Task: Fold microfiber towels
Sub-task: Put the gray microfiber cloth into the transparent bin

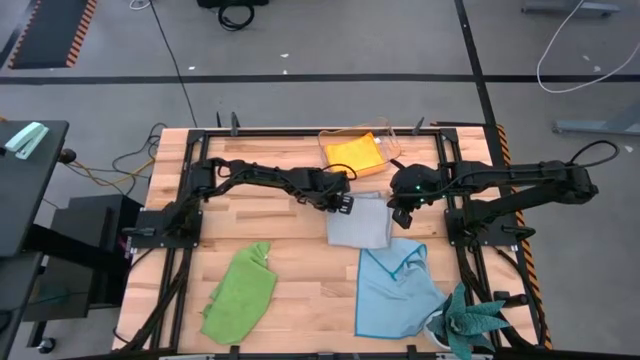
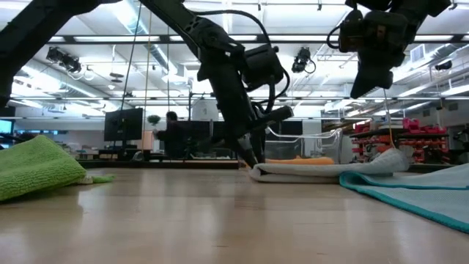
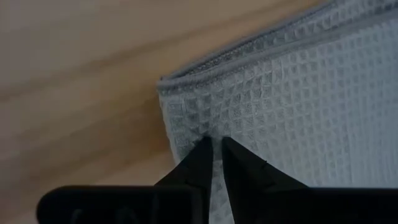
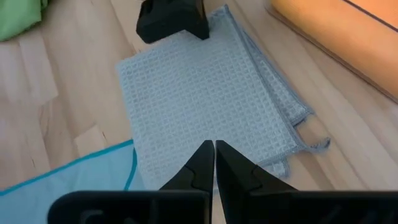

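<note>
Two dark robot arms meet over a folded grey towel (image 1: 358, 222) at the centre of the overhead picture, on a pale wooden table (image 1: 290, 260). The left gripper (image 1: 343, 203) reaches in from the left of the frame and sits at the towel's upper-left corner. Its wrist camera shows the two fingers (image 3: 200, 163) drawn nearly together, over the waffle-weave cloth (image 3: 298, 106) just inside the hemmed corner. From table height the same gripper (image 2: 248, 155) comes down to the layered grey towel (image 2: 322, 169) at mid-frame.

The right gripper (image 1: 402, 215) hangs above the towel's right edge in the overhead picture, fingers pressed together and holding nothing. Its wrist camera shows the closed fingertips (image 4: 205, 155) over the flat grey rectangle (image 4: 199, 99), with the left gripper (image 4: 172, 20) at the far corner.

An orange-yellow towel (image 1: 355, 154) lies folded inside a clear plastic box (image 1: 386, 132) at the upper centre of the overhead frame. A light blue towel (image 1: 392, 293) lies spread at the lower right, touching the grey towel's lower edge. A lime green towel (image 1: 240, 292) lies crumpled at the lower left, well apart from the others. A teal spiky-leaved plant (image 1: 470, 322) stands at the lower right corner, beside the blue cloth.
</note>
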Robot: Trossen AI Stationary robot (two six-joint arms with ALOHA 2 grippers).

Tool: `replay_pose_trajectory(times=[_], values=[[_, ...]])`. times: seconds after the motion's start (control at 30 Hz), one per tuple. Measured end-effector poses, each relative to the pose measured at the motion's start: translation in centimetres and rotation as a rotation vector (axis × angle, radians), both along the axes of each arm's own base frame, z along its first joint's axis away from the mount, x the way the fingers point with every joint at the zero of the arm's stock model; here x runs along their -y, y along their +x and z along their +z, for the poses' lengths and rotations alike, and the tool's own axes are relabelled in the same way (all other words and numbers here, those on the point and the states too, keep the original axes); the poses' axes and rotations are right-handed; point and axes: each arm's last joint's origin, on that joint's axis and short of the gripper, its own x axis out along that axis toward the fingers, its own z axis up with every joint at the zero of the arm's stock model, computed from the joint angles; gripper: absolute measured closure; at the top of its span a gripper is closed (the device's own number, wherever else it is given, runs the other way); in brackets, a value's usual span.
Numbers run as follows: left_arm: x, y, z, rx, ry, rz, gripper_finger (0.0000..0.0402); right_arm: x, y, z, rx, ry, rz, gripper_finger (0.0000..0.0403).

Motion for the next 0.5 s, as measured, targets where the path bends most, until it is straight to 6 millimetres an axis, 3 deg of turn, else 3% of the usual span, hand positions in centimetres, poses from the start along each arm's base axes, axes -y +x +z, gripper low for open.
replay_pose_trajectory(times=[0.27, 0.5], values=[[-1.2, -0.2, -0.1, -0.013, 0.037, 0.051, 0.0377, 0.0, 0.0, 0.0, 0.003, 0.026, -0.034, 0.0381], [-1.3, -1.3, -0.3, -0.127, 0.061, 0.152, 0.0391, -0.1, 0.0, 0.0, 0.004, 0.036, -0.049, 0.0381]])
